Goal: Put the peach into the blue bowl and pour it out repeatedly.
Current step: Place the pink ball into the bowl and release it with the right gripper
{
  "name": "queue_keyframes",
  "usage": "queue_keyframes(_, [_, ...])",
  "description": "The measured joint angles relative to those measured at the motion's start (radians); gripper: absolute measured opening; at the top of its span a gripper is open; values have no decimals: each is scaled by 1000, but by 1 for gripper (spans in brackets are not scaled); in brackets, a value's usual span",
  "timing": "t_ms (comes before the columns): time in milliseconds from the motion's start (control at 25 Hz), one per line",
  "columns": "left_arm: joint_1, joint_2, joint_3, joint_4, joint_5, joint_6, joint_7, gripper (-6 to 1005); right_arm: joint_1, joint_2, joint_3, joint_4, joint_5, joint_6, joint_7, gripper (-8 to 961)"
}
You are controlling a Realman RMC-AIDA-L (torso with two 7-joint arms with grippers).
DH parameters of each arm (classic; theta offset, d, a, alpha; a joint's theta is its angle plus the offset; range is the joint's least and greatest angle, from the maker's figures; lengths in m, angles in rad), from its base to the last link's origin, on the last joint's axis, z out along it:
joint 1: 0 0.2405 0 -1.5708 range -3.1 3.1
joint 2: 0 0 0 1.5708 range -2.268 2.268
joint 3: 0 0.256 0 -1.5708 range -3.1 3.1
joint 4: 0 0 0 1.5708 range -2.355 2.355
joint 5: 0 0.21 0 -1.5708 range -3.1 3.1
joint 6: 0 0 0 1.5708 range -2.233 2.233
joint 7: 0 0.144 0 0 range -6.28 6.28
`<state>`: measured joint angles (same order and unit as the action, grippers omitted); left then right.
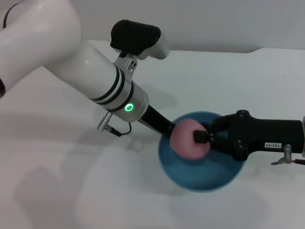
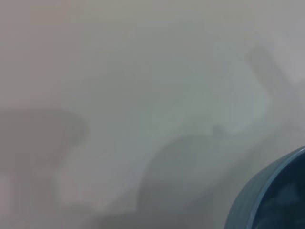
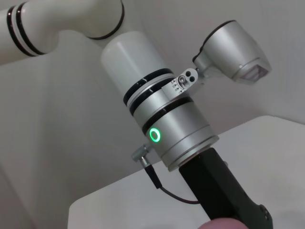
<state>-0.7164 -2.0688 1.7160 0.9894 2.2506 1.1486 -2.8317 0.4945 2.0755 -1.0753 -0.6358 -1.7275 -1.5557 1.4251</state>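
The blue bowl (image 1: 205, 179) stands on the white table right of centre; its rim also shows in the left wrist view (image 2: 267, 200). The pink peach (image 1: 183, 140) is above the bowl's inner left side. My right gripper (image 1: 196, 139) comes in from the right and is starting to open at the peach, with one black finger across its front. A sliver of the peach shows in the right wrist view (image 3: 224, 224). My left gripper (image 1: 167, 128) reaches down to the bowl's left rim, with its tip hidden behind the peach.
The white table (image 1: 71, 181) spreads to the left and front of the bowl. The left arm's thick white forearm (image 1: 95, 71) crosses the upper left, with a black cable (image 1: 114, 130) hanging under its wrist. The table's far edge runs along the top.
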Motion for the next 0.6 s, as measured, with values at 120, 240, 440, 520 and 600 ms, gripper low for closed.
queue_keyframes(120, [9, 1, 1, 3, 0, -4, 2, -1, -5, 0, 4, -1, 1, -3, 1, 123])
queue_keyframes(240, [12, 2, 1, 1, 0, -20, 2, -1, -12, 0, 9, -4, 7, -5, 1, 231])
queue_keyframes(440, [14, 3, 2, 1, 0, -32, 2, -1, -26, -3, 21, -6, 26, 2, 2, 442])
queue_keyframes(520, [14, 3, 2, 3, 0, -36, 2, -1, -34, -4, 43, -6, 26, 6, 2, 535])
queue_keyframes(600, [14, 3, 2, 3, 0, -45, 2, -1, -44, -4, 88, -6, 27, 11, 2, 535])
